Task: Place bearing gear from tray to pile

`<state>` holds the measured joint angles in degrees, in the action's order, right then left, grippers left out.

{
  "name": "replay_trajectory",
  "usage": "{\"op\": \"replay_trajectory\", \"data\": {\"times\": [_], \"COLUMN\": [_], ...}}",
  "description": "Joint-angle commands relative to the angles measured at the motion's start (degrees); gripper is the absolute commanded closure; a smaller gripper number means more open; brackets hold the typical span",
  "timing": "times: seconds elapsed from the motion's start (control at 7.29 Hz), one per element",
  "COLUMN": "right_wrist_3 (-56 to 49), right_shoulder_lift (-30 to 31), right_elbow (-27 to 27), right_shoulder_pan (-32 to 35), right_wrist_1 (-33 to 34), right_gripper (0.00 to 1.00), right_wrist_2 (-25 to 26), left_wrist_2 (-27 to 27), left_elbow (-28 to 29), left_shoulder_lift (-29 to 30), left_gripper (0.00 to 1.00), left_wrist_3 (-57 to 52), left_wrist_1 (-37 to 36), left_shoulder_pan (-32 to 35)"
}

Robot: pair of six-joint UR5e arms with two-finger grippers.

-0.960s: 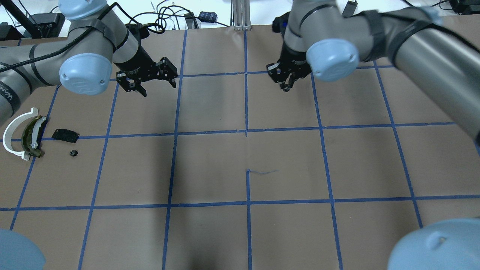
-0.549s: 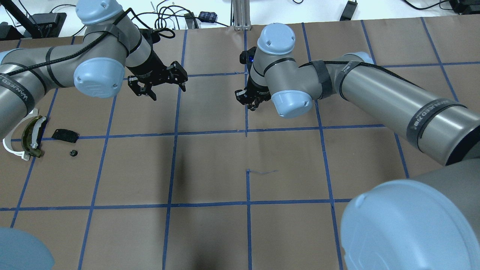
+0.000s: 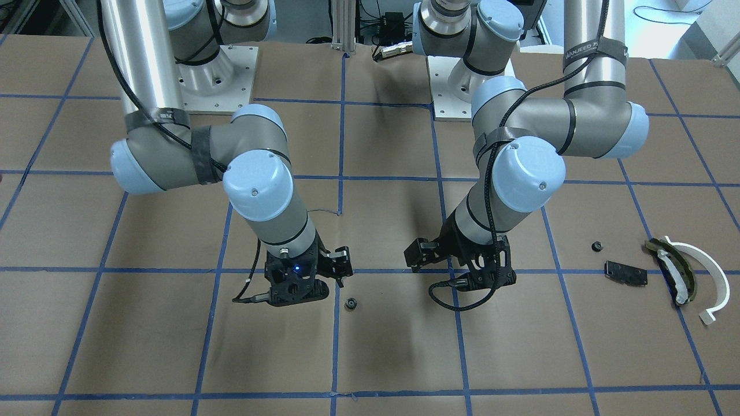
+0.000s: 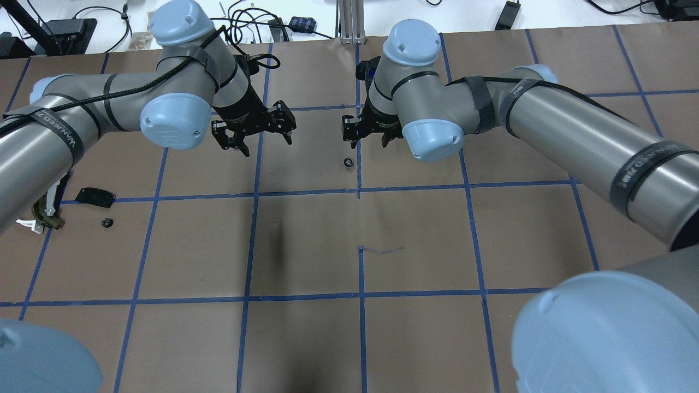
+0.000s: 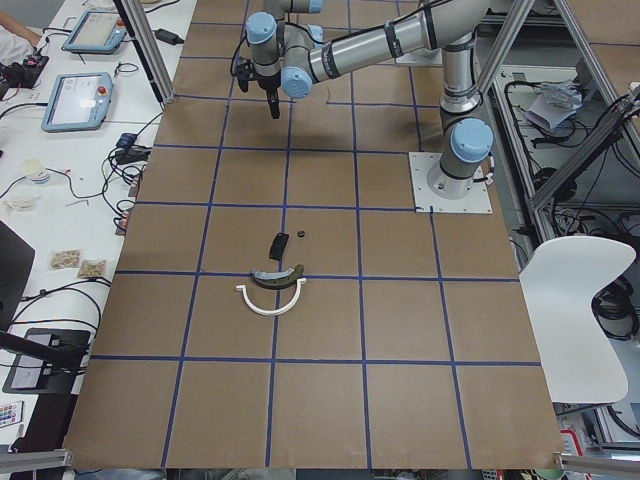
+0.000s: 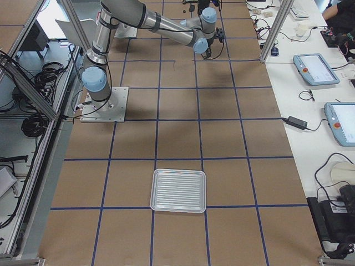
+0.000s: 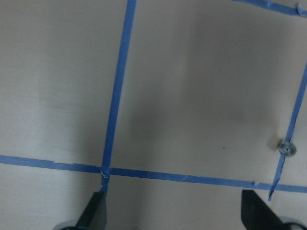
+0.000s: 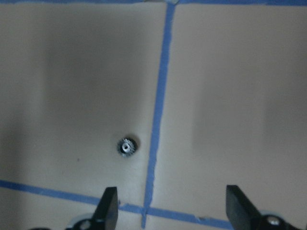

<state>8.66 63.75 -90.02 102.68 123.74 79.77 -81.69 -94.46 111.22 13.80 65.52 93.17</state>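
Right now the bearing gear (image 4: 348,162) lies loose on the bench (image 4: 306,245), touching neither arm. You find it just beside a blue tape line (image 4: 359,174), on the robot's left side of that line, between the two grippers and nearer the right one.

The right gripper (image 4: 368,143) hangs above the bench just beyond the gear, its jaws spread wide and holding nothing; in the right wrist view the gear sits ahead of the left-hand fingertip, outside the gap. The left gripper (image 4: 266,144) hovers on the other side, also with its jaws wide and nothing between them. Its wrist camera catches the gear far off at the right edge.

The tray (image 6: 178,190) shows only in the exterior right view, a ribbed silver one resting flat towards the robot's right end of the bench, well apart from both arms.

The pile sits at the opposite end, on the robot's left: a white half-ring (image 3: 717,267) curving around a dark olive curved piece (image 3: 682,264), with a flat black plate (image 3: 625,273) near them and a small black part (image 3: 595,247) just beside the plate. The gear is well apart from all of these.
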Motion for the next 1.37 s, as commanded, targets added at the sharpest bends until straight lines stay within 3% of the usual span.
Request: {"op": "replay_trajectory", "data": {"times": [0.0, 0.27, 0.41, 0.55, 0.69, 1.1, 1.23], "right_wrist_3": [-4.7, -7.3, -6.5, -5.9, 0.6, 1.3, 1.9], "right_shoulder_lift": [13.7, 25.3, 27.1, 27.1, 27.2, 26.8, 25.6], "right_elbow": [1.4, 1.8, 1.3, 1.2, 1.2, 1.2, 1.2], "right_shoulder_pan": [-9.3, -17.6, -18.4, -18.3, -17.8, -16.3, -14.2], "right_wrist_1": [-17.0, -30.5, -34.1, -33.8, -33.4, -33.2, -30.6], "right_gripper": [0.00, 0.00, 0.00, 0.00, 0.01, 0.01, 0.00], "right_wrist_2": [1.1, 5.0, 6.8, 9.7, 9.4, 8.9, 9.7], "left_wrist_2": [-0.4, -0.8, -1.7, -8.9, -9.7, -9.5, -9.5], "left_elbow": [0.1, 1.0, 2.3, 4.5, 5.4, 5.5, 6.0], "left_shoulder_lift": [2.0, 6.4, 9.2, 12.6, 14.4, 17.4, 17.7], "left_gripper": [0.00, 0.05, 0.06, 0.03, 0.03, 0.00, 0.09], "left_wrist_3": [4.3, 10.3, 12.2, 13.3, 13.4, 13.4, 13.3], "left_wrist_1": [-2.1, -10.3, -12.7, -12.8, -12.8, -17.9, -18.3], "left_shoulder_pan": [4.5, 8.2, 11.2, 13.9, 14.8, 15.3, 15.3]}}
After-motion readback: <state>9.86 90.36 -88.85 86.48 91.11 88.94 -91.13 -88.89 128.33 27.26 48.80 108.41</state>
